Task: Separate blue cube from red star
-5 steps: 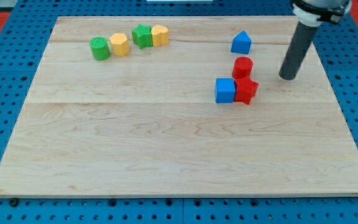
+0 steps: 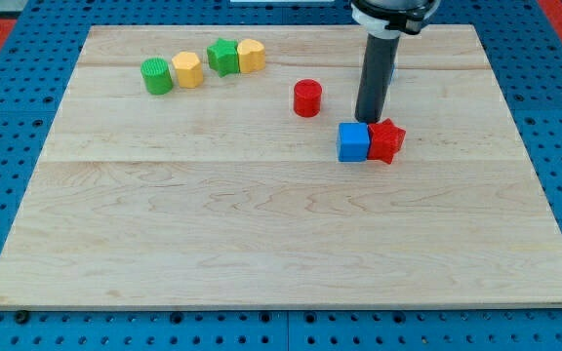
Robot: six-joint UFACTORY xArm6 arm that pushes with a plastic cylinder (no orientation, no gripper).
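1. Right of the board's centre, the blue cube (image 2: pixel 353 142) and red star (image 2: pixel 385 141) sit touching, cube on the view's left.
2. Just above their seam we set my tip (image 2: pixel 368 119); it is a bare rod and grasps nothing.
3. We see a red cylinder (image 2: pixel 306 98) apart to the view's left.
4. Along the top left we see a green cylinder (image 2: pixel 156 75), a yellow block (image 2: pixel 187 70), a green star (image 2: pixel 223 57) and another yellow block (image 2: pixel 251 56).

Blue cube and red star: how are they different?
The blue cube is blue with flat square sides; the red star is red with bumpy points. The cube sits on the view's left, the star on its right. My tip is nearer the cube. Both touch, side by side, and look similar in size.
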